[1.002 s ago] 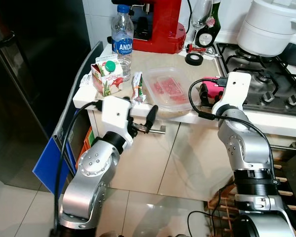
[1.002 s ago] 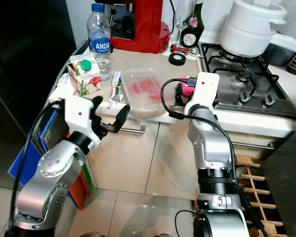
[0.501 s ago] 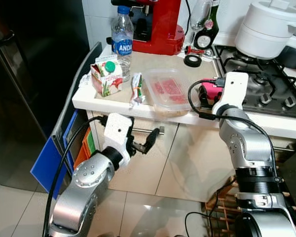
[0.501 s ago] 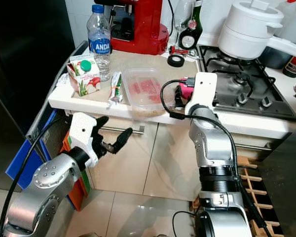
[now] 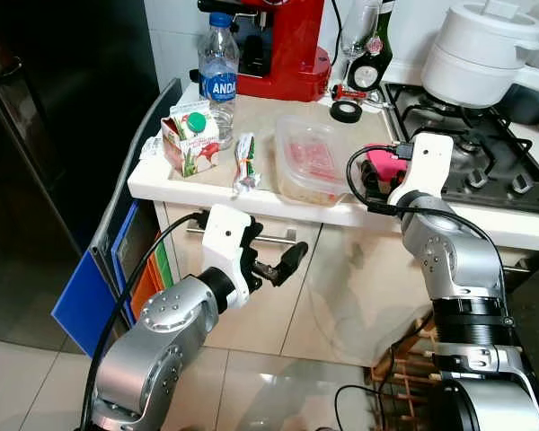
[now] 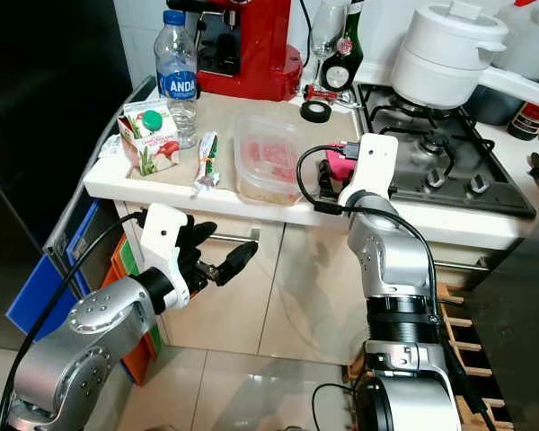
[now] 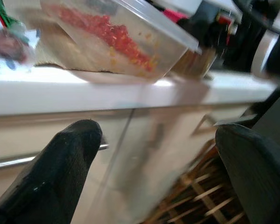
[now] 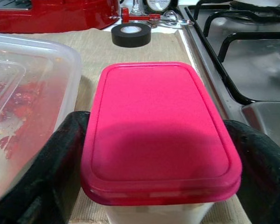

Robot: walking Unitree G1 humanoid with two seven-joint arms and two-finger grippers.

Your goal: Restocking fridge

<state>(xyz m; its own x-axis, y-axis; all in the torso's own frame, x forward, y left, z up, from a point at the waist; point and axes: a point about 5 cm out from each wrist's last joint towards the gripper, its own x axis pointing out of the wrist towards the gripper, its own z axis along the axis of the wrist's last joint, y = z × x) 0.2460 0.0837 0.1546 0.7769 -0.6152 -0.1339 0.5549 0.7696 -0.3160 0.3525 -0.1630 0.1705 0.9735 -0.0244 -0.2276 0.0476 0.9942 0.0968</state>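
Note:
A pink-lidded box [image 8: 158,135] stands on the counter [image 5: 251,193] beside the hob. My right gripper [image 5: 384,172] is shut on it, one black finger [image 8: 56,172] against each side. A clear tub of red food [image 5: 310,162] lies just left of it. Further left are a snack packet [image 5: 244,162], a small carton [image 5: 190,144] and a water bottle [image 5: 219,72]. My left gripper [image 5: 274,251] hangs open below the counter edge, in front of the drawer handle [image 5: 278,236], holding nothing. The black fridge [image 5: 63,135] stands shut at the left.
A red coffee machine [image 5: 287,45], a black tape roll [image 5: 346,110] and bottles stand at the back. The gas hob [image 5: 476,148] with a white pot [image 5: 481,54] is on the right. Blue boards [image 5: 85,296] lean between fridge and cabinet. A wooden rack [image 5: 404,364] sits low right.
My left arm has dropped from the counter's edge to below it, in front of the drawer, still open. The right gripper stays around the pink-lidded box. The camera has shifted slightly.

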